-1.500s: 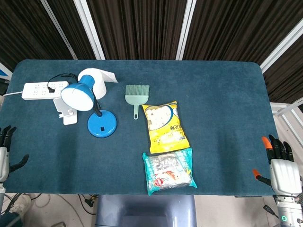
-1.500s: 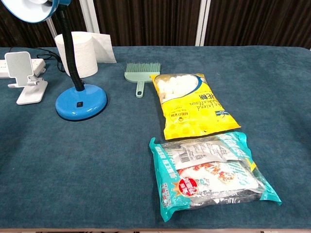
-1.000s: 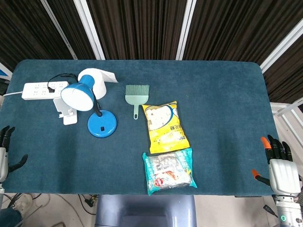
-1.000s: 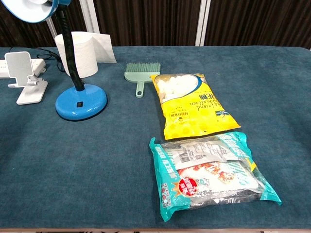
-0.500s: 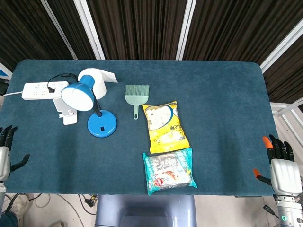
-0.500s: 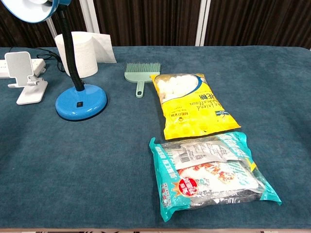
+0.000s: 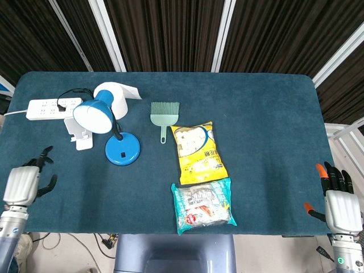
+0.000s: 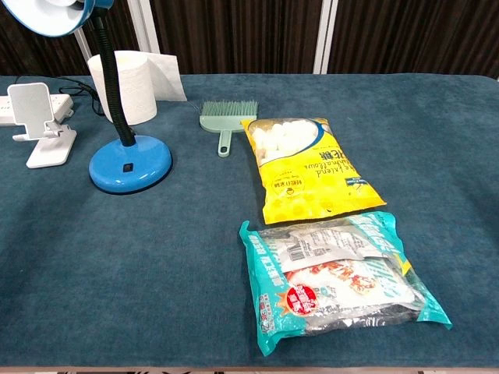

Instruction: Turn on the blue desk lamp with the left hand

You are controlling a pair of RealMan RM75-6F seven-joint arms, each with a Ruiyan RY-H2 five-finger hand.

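Note:
The blue desk lamp stands on the left part of the table, its round base (image 7: 122,149) (image 8: 130,167) carrying a small dark switch, its black neck rising to a blue shade (image 7: 92,115) (image 8: 56,14). My left hand (image 7: 25,182) hovers over the table's front left corner, fingers spread, holding nothing, well to the left of the lamp base. My right hand (image 7: 339,206) hangs off the front right edge, fingers apart and empty. Neither hand appears in the chest view.
A white phone stand (image 7: 78,135) (image 8: 43,125), a power strip (image 7: 48,107) and a paper roll (image 7: 115,96) (image 8: 129,86) crowd the lamp. A green brush (image 7: 164,115), a yellow snack bag (image 7: 199,152) and a teal packet (image 7: 203,205) lie mid-table.
My left hand has moved in from the table's left edge, rightward and over the front left corner. The right hand and all objects stay put.

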